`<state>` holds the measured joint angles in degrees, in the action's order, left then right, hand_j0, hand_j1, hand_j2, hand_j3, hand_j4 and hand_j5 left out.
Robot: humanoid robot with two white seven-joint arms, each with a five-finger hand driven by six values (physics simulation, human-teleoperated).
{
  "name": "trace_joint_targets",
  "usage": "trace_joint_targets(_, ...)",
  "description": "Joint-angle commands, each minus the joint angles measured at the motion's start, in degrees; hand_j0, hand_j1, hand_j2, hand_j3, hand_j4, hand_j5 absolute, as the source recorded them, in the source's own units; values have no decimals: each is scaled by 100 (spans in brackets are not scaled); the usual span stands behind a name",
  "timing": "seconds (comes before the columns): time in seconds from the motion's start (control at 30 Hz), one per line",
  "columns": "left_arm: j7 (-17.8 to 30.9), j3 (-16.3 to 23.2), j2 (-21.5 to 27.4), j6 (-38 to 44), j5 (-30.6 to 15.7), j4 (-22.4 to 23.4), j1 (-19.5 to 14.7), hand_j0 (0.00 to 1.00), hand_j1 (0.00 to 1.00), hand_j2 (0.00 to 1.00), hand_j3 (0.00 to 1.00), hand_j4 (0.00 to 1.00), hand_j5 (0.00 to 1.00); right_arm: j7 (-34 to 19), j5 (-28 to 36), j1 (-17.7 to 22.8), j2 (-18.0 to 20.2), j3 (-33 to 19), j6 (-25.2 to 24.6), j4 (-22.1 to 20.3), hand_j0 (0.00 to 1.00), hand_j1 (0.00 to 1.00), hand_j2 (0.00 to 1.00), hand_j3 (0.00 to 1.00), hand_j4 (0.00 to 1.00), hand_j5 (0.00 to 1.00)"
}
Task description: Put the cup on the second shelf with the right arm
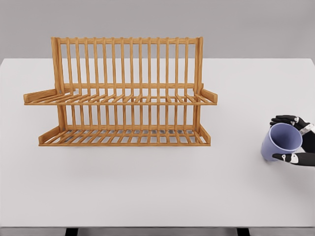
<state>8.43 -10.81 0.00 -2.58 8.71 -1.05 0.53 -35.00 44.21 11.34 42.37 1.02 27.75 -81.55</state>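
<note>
Head view: the lavender cup point(281, 141) is gripped between the curled fingers point(290, 119) of the right hand point(295, 140) at the desk's point(147, 196) right edge, well apart from the wooden dish rack point(123, 93). A level lift toward the upper shelf point(123, 99) is advised.

Bright, even, soft light fills the render, with no glare anywhere. The white table point(147, 196) is evenly lit and nearly shadowless; only a faint dark shadow lies under the wooden rack point(123, 93). Everything is sharp, edges undistorted, and the grey backdrop is flat.
</note>
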Motion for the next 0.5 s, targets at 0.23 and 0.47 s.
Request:
trace_joint_targets(0.23, 1, 0, 0, 3, -1, 0, 0, 100, 100, 100, 100, 100, 100, 0, 53, -255, -1, -14, -297, -256, 72, 72, 72, 72, 72, 72)
trace_joint_targets(0.47, 1, 0, 0, -6, -1, 0, 0, 100, 100, 100, 100, 100, 100, 0, 62, -536, -1, -23, -499, -379, 72, 72, 72, 72, 72, 72)
